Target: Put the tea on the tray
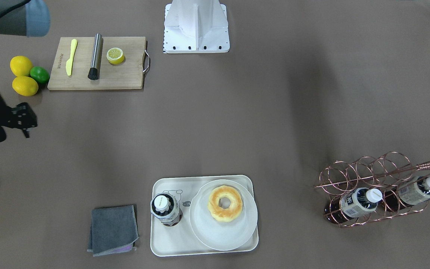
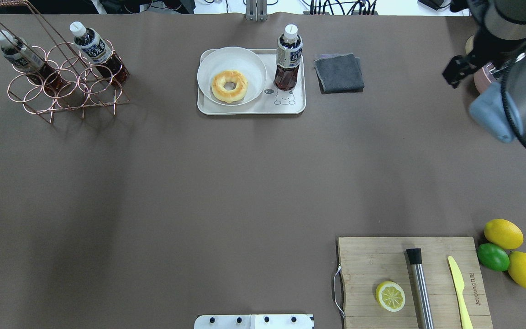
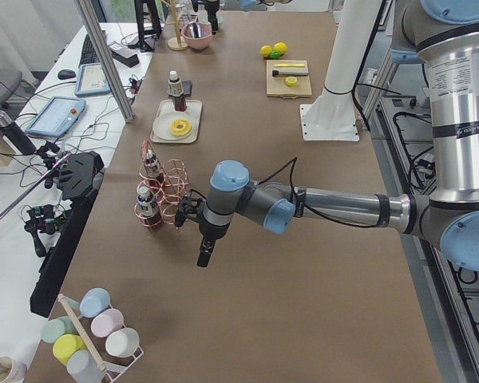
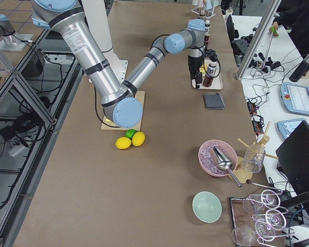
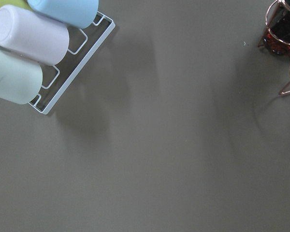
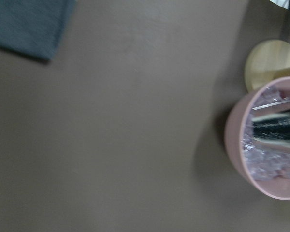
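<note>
The tea (image 1: 166, 209) stands upright on the left part of the cream tray (image 1: 155, 244), beside the plate. It also shows in the overhead view (image 2: 289, 57) on the tray (image 2: 254, 109), above the drawn bear. My right gripper (image 1: 28, 120) hangs well off to the side of the tray, past the grey cloth; its jaws look spread and hold nothing. It also shows in the overhead view (image 2: 450, 77). My left gripper (image 3: 203, 257) points down beside the copper rack; I cannot tell whether it is open or shut.
A white plate with a doughnut (image 1: 225, 203) fills the tray's other part. A grey cloth (image 1: 113, 229) lies beside the tray. A copper rack (image 1: 368, 175) holds two bottles. A cutting board (image 1: 125, 74), lemons (image 1: 21, 65) and a pink bowl (image 6: 266, 145) are around.
</note>
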Controlling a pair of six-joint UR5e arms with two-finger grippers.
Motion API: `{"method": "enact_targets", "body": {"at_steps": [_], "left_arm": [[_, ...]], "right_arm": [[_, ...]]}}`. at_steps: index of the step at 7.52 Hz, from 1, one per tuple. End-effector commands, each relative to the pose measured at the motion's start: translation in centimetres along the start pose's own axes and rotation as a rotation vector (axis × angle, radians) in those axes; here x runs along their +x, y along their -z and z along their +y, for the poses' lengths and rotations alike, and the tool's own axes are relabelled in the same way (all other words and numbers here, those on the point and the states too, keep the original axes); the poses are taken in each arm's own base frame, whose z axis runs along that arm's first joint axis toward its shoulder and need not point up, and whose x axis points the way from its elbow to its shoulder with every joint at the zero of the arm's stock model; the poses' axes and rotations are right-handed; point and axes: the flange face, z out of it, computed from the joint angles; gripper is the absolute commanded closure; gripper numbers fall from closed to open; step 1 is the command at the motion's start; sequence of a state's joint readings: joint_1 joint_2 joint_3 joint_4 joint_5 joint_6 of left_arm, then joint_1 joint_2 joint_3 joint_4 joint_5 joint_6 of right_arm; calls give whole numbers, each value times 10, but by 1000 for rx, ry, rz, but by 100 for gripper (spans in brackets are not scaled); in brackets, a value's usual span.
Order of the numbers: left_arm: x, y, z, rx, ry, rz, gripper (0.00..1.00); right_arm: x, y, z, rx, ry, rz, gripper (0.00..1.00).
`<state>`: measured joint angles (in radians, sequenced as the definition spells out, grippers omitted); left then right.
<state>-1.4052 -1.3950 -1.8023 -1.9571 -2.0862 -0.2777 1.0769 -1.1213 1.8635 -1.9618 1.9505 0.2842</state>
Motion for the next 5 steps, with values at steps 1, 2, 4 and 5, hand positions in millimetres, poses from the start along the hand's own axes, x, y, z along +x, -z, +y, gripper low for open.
{"method": "enact_targets", "body": {"at_steps": [1, 2, 4, 5], "left_arm": [[-2, -2, 2, -5, 3, -1, 2], [-3, -3, 3, -8, 5, -2, 2], [-8, -13, 3, -23, 14, -7, 2], [-8, -13, 1, -25, 14, -6, 2]], "right_arm": [[173, -54, 73, -143, 92, -7, 0], [227, -75, 103, -186, 101, -42, 0], [292, -87, 149, -195, 24, -137, 0], [309, -90, 172, -184, -23, -194, 0]]}}
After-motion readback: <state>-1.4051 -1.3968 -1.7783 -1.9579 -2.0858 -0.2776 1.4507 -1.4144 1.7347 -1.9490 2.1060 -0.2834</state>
